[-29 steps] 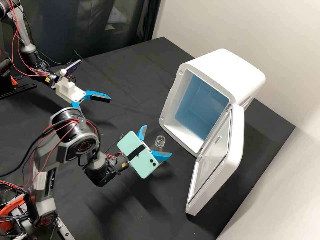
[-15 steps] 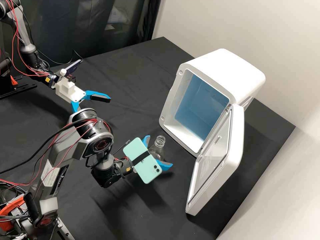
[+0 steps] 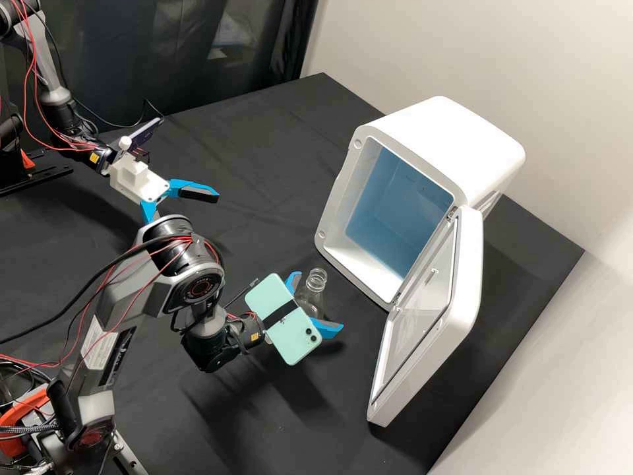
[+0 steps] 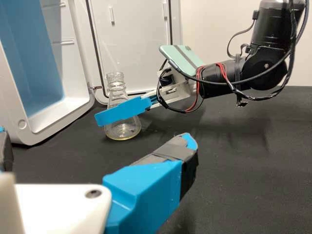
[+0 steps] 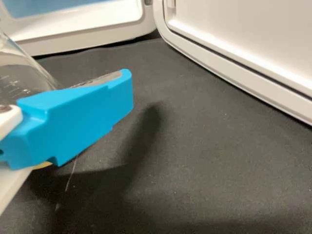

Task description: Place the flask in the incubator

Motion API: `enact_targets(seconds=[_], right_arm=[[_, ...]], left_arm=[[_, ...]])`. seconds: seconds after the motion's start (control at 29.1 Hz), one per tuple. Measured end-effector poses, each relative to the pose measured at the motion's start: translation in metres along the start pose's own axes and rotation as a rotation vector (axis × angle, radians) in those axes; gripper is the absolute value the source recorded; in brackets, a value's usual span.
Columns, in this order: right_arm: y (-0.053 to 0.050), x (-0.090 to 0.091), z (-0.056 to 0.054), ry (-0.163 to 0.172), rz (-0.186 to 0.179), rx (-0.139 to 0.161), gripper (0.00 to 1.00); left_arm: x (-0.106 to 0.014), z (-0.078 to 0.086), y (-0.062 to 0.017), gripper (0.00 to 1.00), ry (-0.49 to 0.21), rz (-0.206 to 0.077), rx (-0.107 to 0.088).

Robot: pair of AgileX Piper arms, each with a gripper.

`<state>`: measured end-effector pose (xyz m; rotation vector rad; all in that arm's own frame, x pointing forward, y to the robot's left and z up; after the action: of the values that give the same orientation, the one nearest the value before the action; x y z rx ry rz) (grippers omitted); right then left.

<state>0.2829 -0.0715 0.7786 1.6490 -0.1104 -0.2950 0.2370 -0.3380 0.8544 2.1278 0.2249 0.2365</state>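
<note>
A clear glass flask stands upright on the black bench in front of the white incubator, whose blue inside faces it. The incubator door hangs wide open. My right gripper is open and low at the flask, one blue finger on each side of its base. From the left wrist view the flask has a right finger lying across its front. In the right wrist view the flask sits beside the other finger. My left gripper is open and holds nothing, back at the bench's left.
The open door stands close to the right of the flask and the right gripper. A mint-green phone is strapped on the right wrist. Red cables and arm bases sit at the left edge. Bare bench lies between the two arms.
The right arm pushed forward and lower, bringing its open fingers from just short of the flask to either side of its base. The left arm stayed still.
</note>
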Motion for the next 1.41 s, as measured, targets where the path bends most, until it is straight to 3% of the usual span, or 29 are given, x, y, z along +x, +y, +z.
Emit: enact_targets(seconds=[0.41,0.69,1.41], right_arm=[[0.0019,-0.0012,0.0005,-0.01,0.018,0.009,0.0],[0.006,-0.0026,-0.0042,0.006,0.033,0.006,0.0],[0.007,-0.0036,-0.0054,0.003,0.031,0.005,0.0]], left_arm=[[0.0,0.0,0.0,1.0,0.0,0.0,0.0],[0.0,0.0,0.0,1.0,0.0,0.0,0.0],[0.0,0.0,0.0,1.0,0.0,0.0,0.0]])
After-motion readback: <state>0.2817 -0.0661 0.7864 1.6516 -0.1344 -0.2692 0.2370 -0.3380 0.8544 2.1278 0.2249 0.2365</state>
